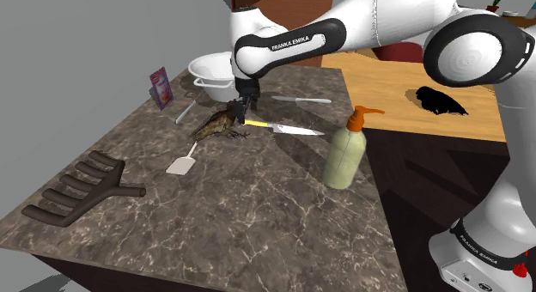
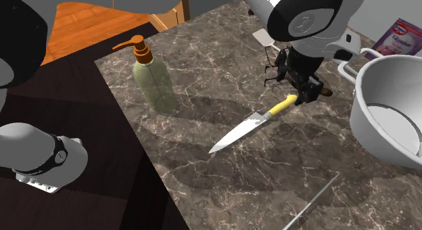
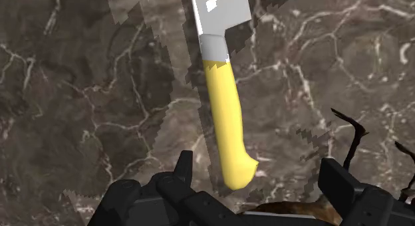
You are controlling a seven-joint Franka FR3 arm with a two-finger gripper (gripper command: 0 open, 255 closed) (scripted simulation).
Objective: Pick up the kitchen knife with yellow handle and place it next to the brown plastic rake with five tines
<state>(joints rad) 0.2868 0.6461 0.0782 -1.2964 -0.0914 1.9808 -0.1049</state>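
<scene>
The kitchen knife lies flat on the dark marble counter (image 1: 258, 204), its yellow handle (image 1: 256, 124) (image 2: 281, 107) (image 3: 226, 121) leading to a silver blade (image 1: 299, 129) (image 2: 237, 130). My black gripper (image 1: 245, 108) (image 2: 308, 93) (image 3: 256, 178) hovers just over the butt end of the handle. It is open, and its fingers (image 3: 183, 168) stand apart on either side of the handle without touching it. The brown five-tined rake (image 1: 77, 191) rests far off, near the counter corner at the shoulder view's lower left.
A brown bird-like figure (image 1: 219, 124) lies right beside the handle. A white spatula (image 1: 182, 163), a soap pump bottle (image 1: 346, 153) (image 2: 154, 80), a white pot (image 1: 213, 74) (image 2: 392, 120), a pink packet (image 1: 160, 86) and a grey utensil (image 1: 301, 100) share the counter.
</scene>
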